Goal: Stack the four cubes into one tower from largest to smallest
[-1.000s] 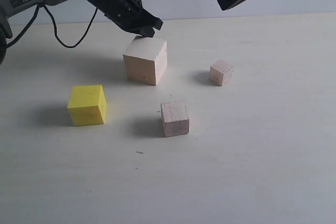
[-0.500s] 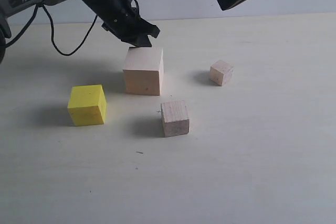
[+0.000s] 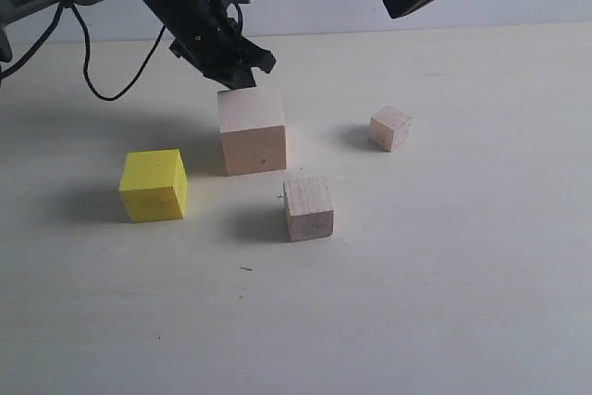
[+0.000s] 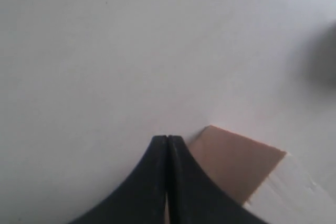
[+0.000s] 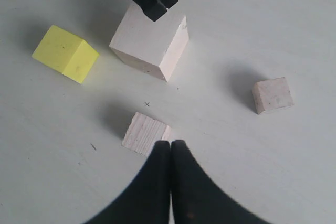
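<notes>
Big cube, yellow cube, medium cube and tiny cube sit apart on the worktop, with the left hand, closed and empty, at the big cube's far top edge and the right hand closed, raised above.

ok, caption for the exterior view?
Shut left gripper at largest cube rear edge; yellow cube, medium cube and tiny cube sit apart.

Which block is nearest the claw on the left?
The largest pale wooden cube, next to the yellow cube; the left gripper is right at its top edge.
</notes>
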`<state>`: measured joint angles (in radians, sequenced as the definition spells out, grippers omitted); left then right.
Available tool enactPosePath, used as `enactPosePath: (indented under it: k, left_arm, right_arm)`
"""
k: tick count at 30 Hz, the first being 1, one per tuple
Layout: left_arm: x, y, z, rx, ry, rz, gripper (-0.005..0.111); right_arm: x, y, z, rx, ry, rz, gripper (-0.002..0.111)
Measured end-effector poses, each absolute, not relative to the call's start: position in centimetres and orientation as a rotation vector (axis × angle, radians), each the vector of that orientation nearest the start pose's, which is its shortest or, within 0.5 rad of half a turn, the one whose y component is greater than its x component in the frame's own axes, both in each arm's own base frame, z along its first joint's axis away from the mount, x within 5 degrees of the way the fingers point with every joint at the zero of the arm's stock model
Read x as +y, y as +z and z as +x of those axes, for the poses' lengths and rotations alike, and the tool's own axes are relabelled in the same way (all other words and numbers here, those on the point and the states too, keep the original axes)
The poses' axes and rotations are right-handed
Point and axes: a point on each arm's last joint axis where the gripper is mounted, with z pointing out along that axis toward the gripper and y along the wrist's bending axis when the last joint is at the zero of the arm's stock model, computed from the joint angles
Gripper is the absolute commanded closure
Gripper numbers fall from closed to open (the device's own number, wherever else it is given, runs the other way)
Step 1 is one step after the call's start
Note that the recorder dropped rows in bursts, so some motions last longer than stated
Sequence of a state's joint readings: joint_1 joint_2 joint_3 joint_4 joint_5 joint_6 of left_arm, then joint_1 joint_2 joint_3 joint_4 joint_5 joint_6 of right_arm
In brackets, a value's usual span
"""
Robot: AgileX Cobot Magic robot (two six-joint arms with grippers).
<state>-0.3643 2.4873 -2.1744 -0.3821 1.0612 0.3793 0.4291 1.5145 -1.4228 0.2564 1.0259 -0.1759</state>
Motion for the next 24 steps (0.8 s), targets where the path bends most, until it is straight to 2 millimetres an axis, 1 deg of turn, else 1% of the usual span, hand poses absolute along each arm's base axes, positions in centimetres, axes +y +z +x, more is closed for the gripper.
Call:
enactPosePath:
  k: [4,8,18,24]
  left_arm:
    - [-21.2,14.3,47.7,2.713,-0.480,0.845,0.107]
    - [-21.2,14.7,47.7,2.701,-0.486,0.835,0.107]
    - [-22.3,15.1,47.4,2.611,-0.632,0.919,0.107]
    - [-22.5,15.2,47.1,2.619,-0.665,0.940,0.107]
  right_arm:
    - [15.1,35.2,28.3,2.516,0.424,-0.686,0.108]
    - [15.1,35.2,28.3,2.516,0.424,-0.686,0.108]
    - [15.1,35.2,28.3,2.516,0.424,-0.686,0.108]
    - [15.1,35.2,28.3,2.518,0.426,-0.686,0.108]
